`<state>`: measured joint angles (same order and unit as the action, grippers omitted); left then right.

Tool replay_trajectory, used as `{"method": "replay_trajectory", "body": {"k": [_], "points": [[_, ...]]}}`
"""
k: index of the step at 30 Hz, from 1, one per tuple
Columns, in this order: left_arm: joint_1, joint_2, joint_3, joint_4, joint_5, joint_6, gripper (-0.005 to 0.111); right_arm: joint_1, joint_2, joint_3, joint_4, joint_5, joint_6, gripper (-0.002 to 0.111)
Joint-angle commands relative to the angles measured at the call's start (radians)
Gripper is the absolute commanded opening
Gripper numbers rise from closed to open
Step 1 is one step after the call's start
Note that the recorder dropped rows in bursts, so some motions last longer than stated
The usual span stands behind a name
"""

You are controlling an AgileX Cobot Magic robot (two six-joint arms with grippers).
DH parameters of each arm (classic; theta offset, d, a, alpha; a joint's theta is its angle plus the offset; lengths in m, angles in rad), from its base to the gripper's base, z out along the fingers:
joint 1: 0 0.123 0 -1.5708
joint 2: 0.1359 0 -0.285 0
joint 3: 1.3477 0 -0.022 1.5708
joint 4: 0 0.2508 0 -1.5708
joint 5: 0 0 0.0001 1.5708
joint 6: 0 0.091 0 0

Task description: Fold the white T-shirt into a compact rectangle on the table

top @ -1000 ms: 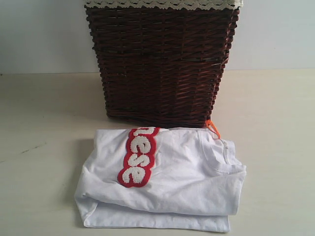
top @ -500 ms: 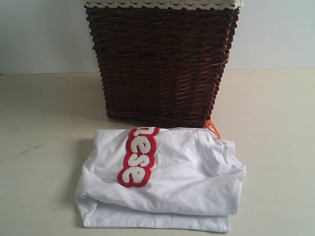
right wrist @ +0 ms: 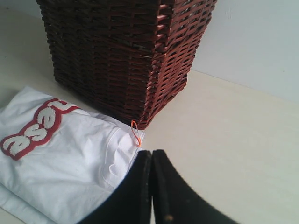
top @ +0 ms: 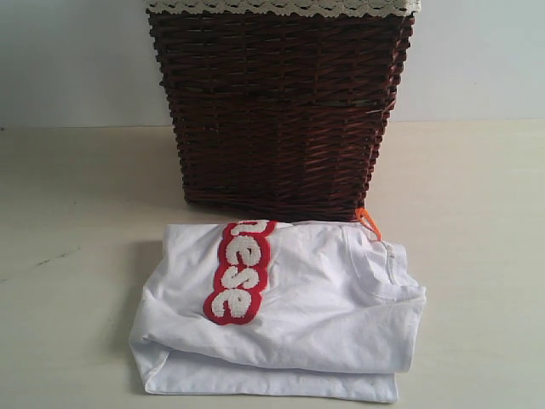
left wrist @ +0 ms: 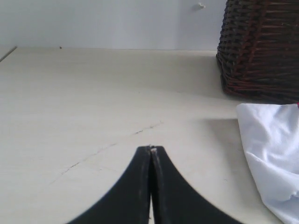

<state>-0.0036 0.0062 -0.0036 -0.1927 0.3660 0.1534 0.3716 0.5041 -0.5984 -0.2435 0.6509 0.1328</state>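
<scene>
The white T-shirt (top: 281, 311) lies folded into a thick rectangle on the table (top: 68, 221), just in front of the basket. Its red-edged fuzzy lettering (top: 238, 271) faces up and its orange tag (top: 366, 220) sticks out at the back right corner. No arm shows in the exterior view. My left gripper (left wrist: 151, 150) is shut with nothing in it, hovering over bare table to the left of the shirt (left wrist: 273, 158). My right gripper (right wrist: 151, 153) is also shut and empty, beside the shirt's (right wrist: 60, 158) collar corner near the orange tag (right wrist: 135, 133).
A dark wicker basket (top: 281, 106) with white lace trim (top: 281, 7) stands behind the shirt, almost touching it; it also shows in both wrist views (left wrist: 261, 46) (right wrist: 121, 51). Bare tabletop spreads to the left and right. A pale wall closes the back.
</scene>
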Motion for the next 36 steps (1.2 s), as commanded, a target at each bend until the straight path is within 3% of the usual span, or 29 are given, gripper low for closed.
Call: {"method": "replay_trajectory", "body": {"k": [1,18,23,30,36], "points": [[-0.006,-0.006,0.004,-0.004,-0.009,-0.009,0.0,0.001,-0.002,0.005,0.001,-0.002,0.003,0.0],[-0.006,-0.006,0.004,-0.004,-0.009,-0.009,0.0,-0.009,-0.018,0.005,0.006,-0.002,0.003,0.0],[-0.006,-0.006,0.004,-0.004,-0.009,-0.009,0.0,-0.179,-0.106,0.025,-0.006,-0.035,-0.004,0.0],[-0.006,-0.006,0.004,-0.004,-0.009,-0.009,0.0,-0.401,-0.23,0.239,0.005,-0.432,-0.008,0.0],[-0.006,-0.006,0.004,-0.004,-0.009,-0.009,0.0,-0.532,-0.332,0.426,0.007,-0.62,0.081,0.0]]}}
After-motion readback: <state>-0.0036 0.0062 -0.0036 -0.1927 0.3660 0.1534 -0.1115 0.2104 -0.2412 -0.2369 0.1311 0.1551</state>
